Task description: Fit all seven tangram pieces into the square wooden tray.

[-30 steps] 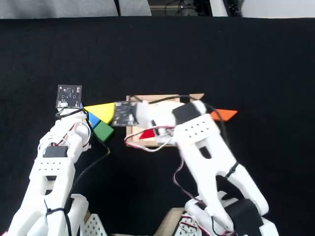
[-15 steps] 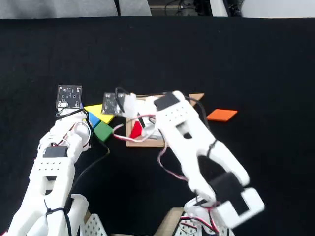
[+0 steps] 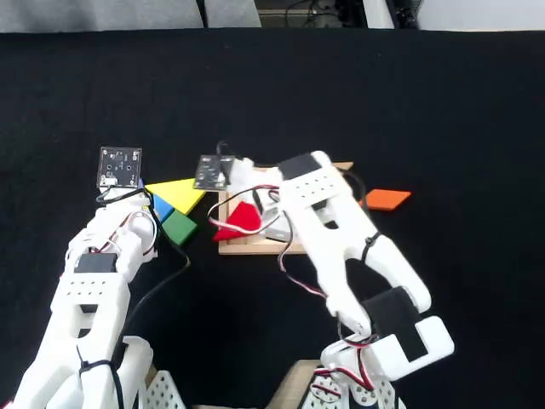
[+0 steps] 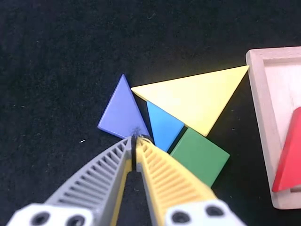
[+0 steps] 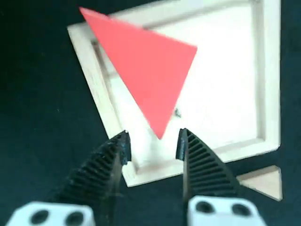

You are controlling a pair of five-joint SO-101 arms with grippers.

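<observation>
Spread open above a smooth red triangle (image 5: 146, 66) tilted across the rim of the pale wooden tray (image 5: 270, 70) — right gripper (image 5: 154, 135); ribbed left gripper (image 4: 135, 139) pinched closed.

Across square wooden tray (image 3: 255, 248) left rim: red wooden triangle (image 3: 241, 220). Left of tray: yellow triangle (image 3: 177, 193), green square (image 3: 178, 226). Right: orange parallelogram (image 3: 385, 199).

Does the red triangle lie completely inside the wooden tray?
No, one corner of the red triangle sticks out over the rim of the wooden tray.
</observation>
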